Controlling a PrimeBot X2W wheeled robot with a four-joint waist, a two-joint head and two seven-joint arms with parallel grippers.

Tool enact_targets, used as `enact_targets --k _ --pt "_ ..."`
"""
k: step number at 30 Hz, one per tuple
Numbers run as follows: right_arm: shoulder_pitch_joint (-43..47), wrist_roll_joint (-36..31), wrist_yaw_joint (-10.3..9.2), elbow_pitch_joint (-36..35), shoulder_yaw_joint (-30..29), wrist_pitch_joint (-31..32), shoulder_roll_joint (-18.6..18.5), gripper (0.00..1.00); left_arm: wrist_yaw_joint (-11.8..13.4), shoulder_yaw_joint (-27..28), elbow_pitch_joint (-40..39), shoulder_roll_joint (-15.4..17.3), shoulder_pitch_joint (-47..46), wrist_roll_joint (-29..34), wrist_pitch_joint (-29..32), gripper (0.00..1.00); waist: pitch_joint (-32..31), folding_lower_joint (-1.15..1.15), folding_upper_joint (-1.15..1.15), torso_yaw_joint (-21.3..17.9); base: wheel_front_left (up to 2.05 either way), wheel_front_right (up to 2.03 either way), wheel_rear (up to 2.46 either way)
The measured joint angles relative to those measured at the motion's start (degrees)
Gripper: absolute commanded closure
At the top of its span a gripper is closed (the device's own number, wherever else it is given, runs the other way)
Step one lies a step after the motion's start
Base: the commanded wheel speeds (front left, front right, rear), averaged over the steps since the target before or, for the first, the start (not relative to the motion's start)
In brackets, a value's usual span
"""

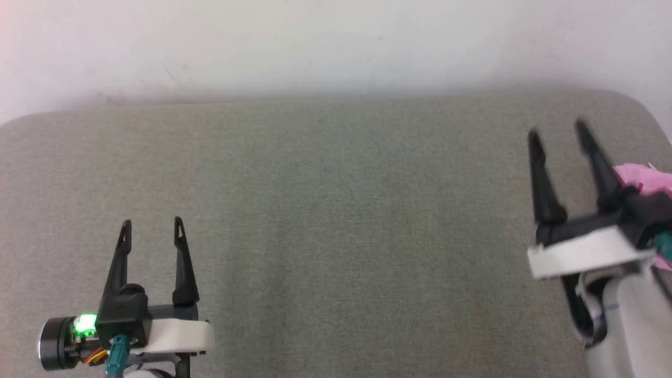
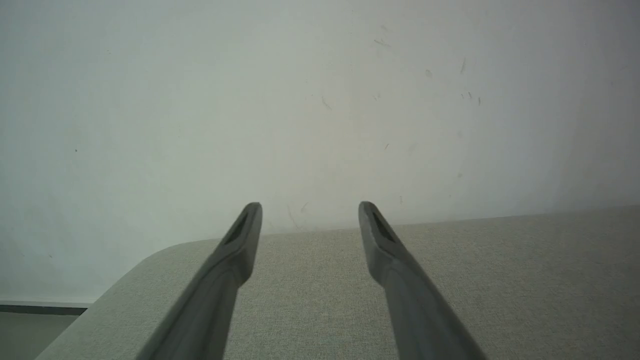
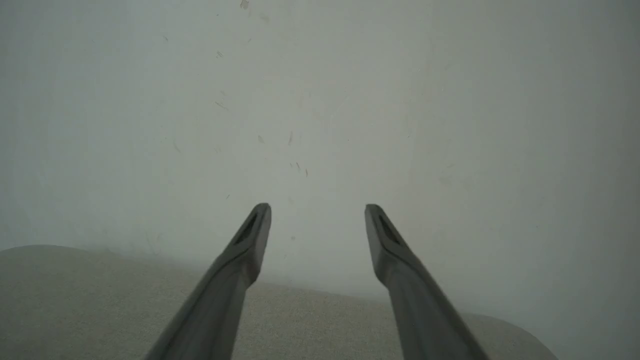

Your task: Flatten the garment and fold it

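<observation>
A bit of the pink garment (image 1: 643, 178) shows at the far right edge of the head view, mostly hidden behind my right arm. My right gripper (image 1: 557, 130) is open above the grey cushion, just left of the pink cloth, with nothing between its fingers. In the right wrist view the right gripper (image 3: 317, 211) points at the pale wall, jaws apart and empty. My left gripper (image 1: 152, 226) is open and empty at the lower left of the head view. The left wrist view has the left gripper (image 2: 310, 210) spread over the cushion's far edge.
The grey-green fabric cushion (image 1: 325, 210) spans the head view, with rounded corners at the far left and far right. A pale wall (image 1: 336, 42) rises straight behind its back edge. A strip of dark floor (image 2: 30, 325) shows past the cushion's left corner.
</observation>
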Motion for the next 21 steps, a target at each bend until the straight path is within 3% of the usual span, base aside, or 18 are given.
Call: enact_targets --k 7,19,20,21 --pt "11.1 1.0 -0.01 -1.72 -2.66 0.0 3.6 0.0 -1.07 -1.67 0.49 -0.27 1.38 0.53 0.0 0.0 -2.53 0.0 0.0 1.98 0.0 0.0 0.0" --pt "18.83 0.88 -0.01 -5.91 -3.58 0.0 4.48 0.0 -2.49 -2.74 1.98 -0.68 1.8 0.59 0.0 0.0 -3.59 0.01 0.0 2.66 0.0 0.0 0.0" --pt "18.81 0.96 -0.01 -6.01 -3.53 0.02 4.48 1.0 -2.53 -2.63 1.97 -0.77 1.8 0.43 0.02 1.0 -3.52 0.01 0.0 2.63 0.0 0.0 0.0" --pt "18.81 0.94 0.0 -5.97 -3.53 0.07 4.44 1.0 -2.52 -2.7 1.96 -0.74 1.79 0.43 0.08 1.0 -3.52 0.01 0.0 2.62 0.0 0.0 0.0"
